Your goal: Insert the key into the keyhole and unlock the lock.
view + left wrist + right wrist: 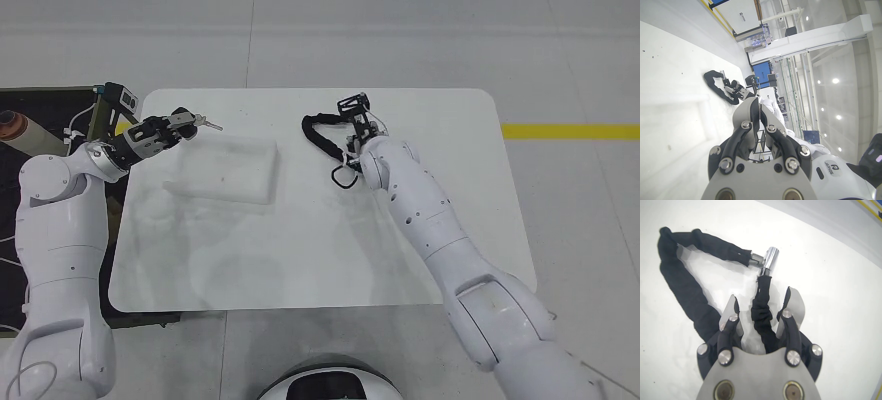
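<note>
Black fabric sleeves the chain lock (683, 289), looped on the white tabletop (400, 250); one strand runs between the spread fingers of the right pincer (762, 293), chrome cylinder (771, 257) just ahead. Left pincer (759, 106) is clamped on the key (211, 125), well apart, near a white block (225, 168). Grey floor (570, 60) carries a yellow line (570, 131). Keyhole: indiscernible.

The key (759, 113) is held by its end between the pinched fingers (745, 111) of the left gripper (758, 103). From that wrist only a thin metal edge peeks out, and from above it is too small to tell its shape. The chrome lock cylinder (771, 257) turns its end away, so the keyhole cannot be made out. A stretch of the black-sleeved chain (683, 283) runs under the right gripper (762, 292) and is hidden there. The pale block (225, 170) on the counter (300, 250) is perhaps foam; its edges are washed out.
</note>
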Motion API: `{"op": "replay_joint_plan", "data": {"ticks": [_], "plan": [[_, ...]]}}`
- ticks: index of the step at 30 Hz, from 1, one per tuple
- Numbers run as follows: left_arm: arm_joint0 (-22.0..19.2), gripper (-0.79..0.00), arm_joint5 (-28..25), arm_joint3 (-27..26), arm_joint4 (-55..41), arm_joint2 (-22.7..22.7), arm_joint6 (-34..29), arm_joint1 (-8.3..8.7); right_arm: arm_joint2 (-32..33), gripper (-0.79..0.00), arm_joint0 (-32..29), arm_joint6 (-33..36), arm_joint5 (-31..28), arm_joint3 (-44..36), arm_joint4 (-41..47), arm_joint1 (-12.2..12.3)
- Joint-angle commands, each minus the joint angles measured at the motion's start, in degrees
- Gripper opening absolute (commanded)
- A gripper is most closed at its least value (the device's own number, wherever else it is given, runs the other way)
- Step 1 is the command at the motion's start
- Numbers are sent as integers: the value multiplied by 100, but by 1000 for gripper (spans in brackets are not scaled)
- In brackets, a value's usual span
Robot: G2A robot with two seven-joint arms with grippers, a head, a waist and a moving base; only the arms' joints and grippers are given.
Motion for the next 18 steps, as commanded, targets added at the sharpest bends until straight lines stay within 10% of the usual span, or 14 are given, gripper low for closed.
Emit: {"op": "replay_joint_plan", "data": {"ticks": [1, 3, 4, 18], "plan": [[0, -785, 0, 0, 0, 0, 0, 0, 36, -413, 74, 0, -60, 189, 17, -58], [0, -785, 0, 0, 0, 0, 0, 0, 89, -557, 136, -45, -110, 363, -1, -116], [0, -785, 0, 0, 0, 0, 0, 0, 110, -785, 148, -66, -106, 403, -7, -131], [0, -785, 0, 0, 0, 0, 0, 0, 1203, -785, -165, -131, -1043, -409, 352, -4]]}}
